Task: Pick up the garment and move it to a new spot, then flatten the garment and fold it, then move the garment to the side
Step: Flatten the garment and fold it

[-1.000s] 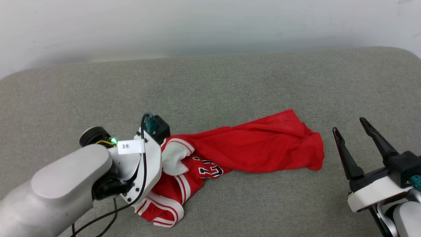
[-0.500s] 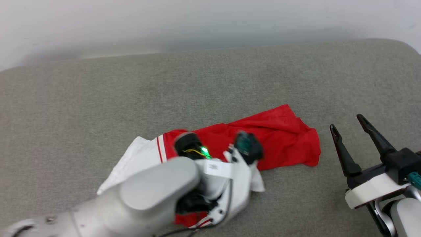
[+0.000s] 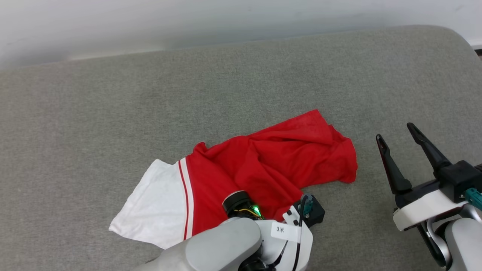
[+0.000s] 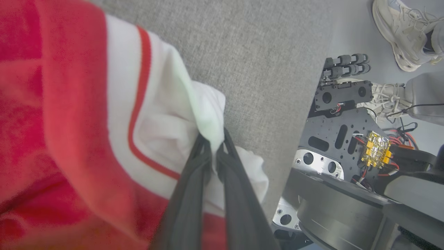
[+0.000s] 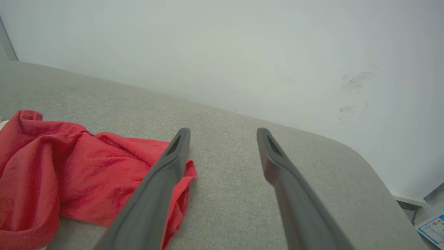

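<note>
**Q:** Where does the garment (image 3: 263,165) lie?

**A:** Crumpled on the grey fabric tabletop (image 3: 113,113). Its red body is bunched in loose folds. A white sleeve (image 3: 150,203) edged with red stripes spreads flat at the garment's left end.

**Q:** What holds it?

**A:** The left gripper (image 4: 213,139). In the left wrist view, its two dark fingers are pressed together on a pinch of white cloth at the garment's near edge, beside a red stripe. In the head view, the pale left forearm (image 3: 226,248) covers that same edge.

**Q:** And the right gripper (image 3: 394,131)?

**A:** It stands to the right of the garment's red hem and apart from it. Its fingers are spread wide, with nothing between them but bare tabletop.

**Q:** What lies beyond the garment?

**A:** On the far side is a pale wall (image 3: 226,22). On the near side, in the left wrist view, are the robot's dark base (image 4: 347,146) and a person's pale shoes (image 4: 399,34) on the floor (image 4: 350,31).
</note>
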You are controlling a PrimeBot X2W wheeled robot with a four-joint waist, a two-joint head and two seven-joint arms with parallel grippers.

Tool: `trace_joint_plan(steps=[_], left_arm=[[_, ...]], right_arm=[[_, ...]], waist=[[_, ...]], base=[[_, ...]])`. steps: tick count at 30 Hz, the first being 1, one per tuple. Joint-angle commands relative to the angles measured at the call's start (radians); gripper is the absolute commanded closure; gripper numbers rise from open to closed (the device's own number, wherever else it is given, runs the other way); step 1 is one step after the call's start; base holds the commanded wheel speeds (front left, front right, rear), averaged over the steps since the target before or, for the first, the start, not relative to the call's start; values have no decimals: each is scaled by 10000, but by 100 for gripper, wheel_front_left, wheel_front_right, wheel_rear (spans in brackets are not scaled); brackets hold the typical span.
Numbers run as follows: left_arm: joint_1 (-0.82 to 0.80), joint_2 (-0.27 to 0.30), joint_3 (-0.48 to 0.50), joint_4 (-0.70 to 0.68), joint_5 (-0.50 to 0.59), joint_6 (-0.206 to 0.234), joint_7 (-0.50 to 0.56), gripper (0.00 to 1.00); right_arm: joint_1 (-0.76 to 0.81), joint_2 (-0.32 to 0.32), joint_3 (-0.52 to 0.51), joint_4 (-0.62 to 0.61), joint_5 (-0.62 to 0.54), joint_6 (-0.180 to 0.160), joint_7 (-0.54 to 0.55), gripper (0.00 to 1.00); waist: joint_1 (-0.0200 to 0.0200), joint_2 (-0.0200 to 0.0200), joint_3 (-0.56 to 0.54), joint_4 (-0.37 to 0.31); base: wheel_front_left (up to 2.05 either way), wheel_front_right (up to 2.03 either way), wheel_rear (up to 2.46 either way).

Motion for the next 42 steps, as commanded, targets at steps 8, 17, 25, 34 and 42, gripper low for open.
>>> trace_joint_plan(steps=[8,17,25,34,42], left_arm=[[-718,-197,139,39,237,-7,-3346,0],[-689,928,1745,-31,1073,1474,-7048,0],[751,2810,3406,-715,1478,4030,-9181,0],[3416,3704,5787,-2885,2494,6124,-9424,0],[5646,3127,7564,-4220,3602,6450,-9424,0]], right_arm=[[237,-159,-204,-4,-14,-8,-48,0],[602,-282,-497,-322,-7,-8,11,0],[316,-1082,234,-1242,415,-8,1236,0],[-995,-3778,4176,-3353,2855,-8,6027,0],[-2549,-4934,7180,-3901,4865,-8,9001,0]], waist=[[0,-1,-715,555],[0,-1,-1316,1158],[0,-1,-1537,1498],[0,-1,-1365,1600],[0,-1,-978,1869]], base=[[0,0,0],[0,0,0],[0,0,0],[0,0,0],[0,0,0]])
